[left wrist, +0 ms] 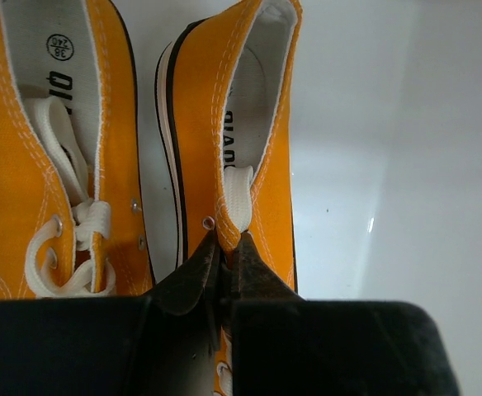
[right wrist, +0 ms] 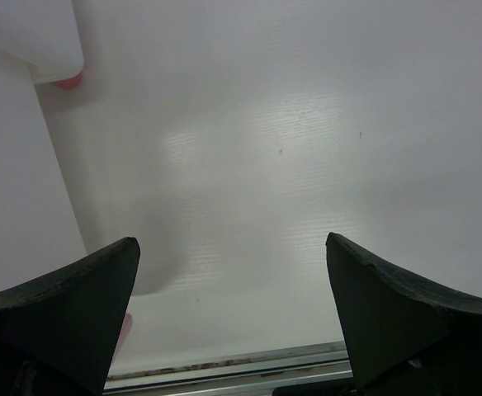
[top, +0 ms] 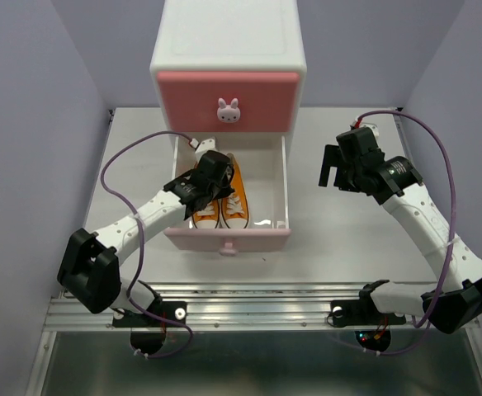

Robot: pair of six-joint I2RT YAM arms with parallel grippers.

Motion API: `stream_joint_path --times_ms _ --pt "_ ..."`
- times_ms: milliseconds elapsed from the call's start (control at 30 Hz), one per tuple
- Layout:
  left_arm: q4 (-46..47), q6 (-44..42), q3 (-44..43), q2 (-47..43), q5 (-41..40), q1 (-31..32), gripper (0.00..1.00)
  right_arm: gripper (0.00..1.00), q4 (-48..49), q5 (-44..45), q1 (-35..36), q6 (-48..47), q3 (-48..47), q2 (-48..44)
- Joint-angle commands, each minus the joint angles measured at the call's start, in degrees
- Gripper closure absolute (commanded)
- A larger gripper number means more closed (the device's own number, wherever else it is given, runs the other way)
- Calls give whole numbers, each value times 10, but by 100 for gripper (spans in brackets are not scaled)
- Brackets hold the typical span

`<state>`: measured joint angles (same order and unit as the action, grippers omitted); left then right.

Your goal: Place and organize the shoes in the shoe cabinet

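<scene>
Pinching the soft canvas upper of one orange sneaker (left wrist: pixel 200 140), the left claw (left wrist: pixel 227 247) sits in the open lower drawer (top: pixel 284 186), centre frame; light, floppy fabric likely suits this eyelet-edge hold. Right claw (right wrist: pixel 231 247) stands spread wide above the bench (right wrist: pixel 307 124).

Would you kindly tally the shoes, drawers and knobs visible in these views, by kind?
Orange sneakers: 2
Pink drawers: 2
Knobs: 2
Total: 6
</scene>
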<state>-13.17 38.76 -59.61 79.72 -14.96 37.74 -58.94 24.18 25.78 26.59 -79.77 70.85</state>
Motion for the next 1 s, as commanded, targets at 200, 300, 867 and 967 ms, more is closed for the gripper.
stream_joint_path --times_ms 200,300,867,967 --pt "29 -99 -39 12 13 -8 100 0 22 9 -5 10 8 -12" --pt "26 -105 -39 16 24 -9 100 0 22 11 -5 12 11 -15" --pt "10 -117 -55 27 51 -10 76 0 24 10 -5 29 25 -22" --pt "4 -115 -61 23 49 -10 68 0 27 10 -5 29 24 -22"
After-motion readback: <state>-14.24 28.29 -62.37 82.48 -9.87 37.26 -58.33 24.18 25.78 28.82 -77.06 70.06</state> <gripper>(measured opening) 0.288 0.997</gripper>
